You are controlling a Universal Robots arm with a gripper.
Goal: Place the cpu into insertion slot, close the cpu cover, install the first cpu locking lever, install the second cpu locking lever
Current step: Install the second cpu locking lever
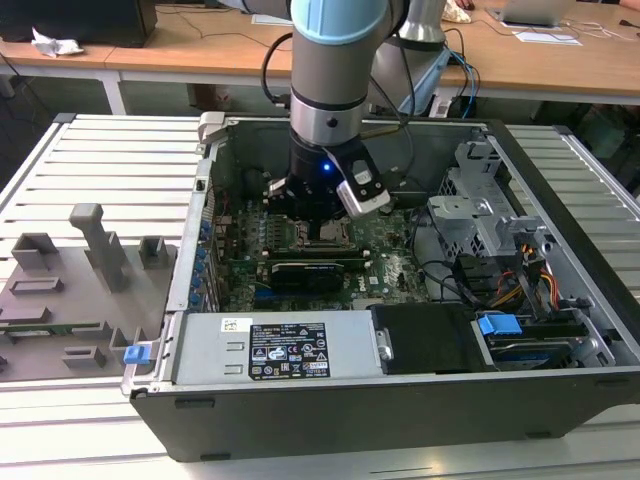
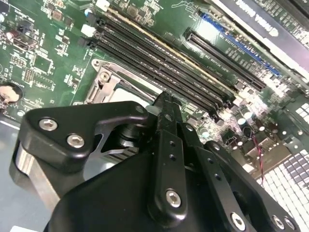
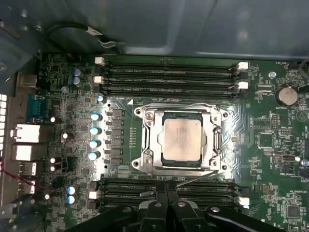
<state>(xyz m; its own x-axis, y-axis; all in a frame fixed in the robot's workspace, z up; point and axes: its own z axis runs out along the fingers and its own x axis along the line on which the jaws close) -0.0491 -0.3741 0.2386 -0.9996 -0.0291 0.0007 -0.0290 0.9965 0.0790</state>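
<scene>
Hanging low inside the open computer case [image 1: 480,400], the gripper [image 3: 166,191] has its jaws pressed together, the two black fingers [image 3: 161,205] meeting at a narrow tip with nothing between them. In the first wrist view that tip sits over the row of black memory slots [image 3: 169,189] just beside the insertion slot [image 3: 146,140], close to a thin wire lever [image 3: 193,181] that runs along the socket's near edge (whether the tip touches the lever cannot be told). In the second wrist view the closed fingertips [image 2: 166,104] point at the corner of the socket frame [image 2: 108,79].

The cpu [image 3: 182,140] lies flat in the insertion slot, its pale metal top showing through the window of the cpu cover [image 3: 211,137], which is down over it and lies level with the silver rim. A second set of long black memory slots [image 3: 169,77] runs along the far side of the socket, and a round coin battery [image 3: 286,95] sits on the green motherboard [image 3: 270,164] well apart from it.

In the exterior view the arm [image 1: 330,90] reaches down into the case from above, the gripper [image 1: 318,232] near the board's middle. The case rests on a slatted metal table [image 1: 100,160], with a grey fixture tray [image 1: 70,290] lying on the exterior view's left of it.
</scene>
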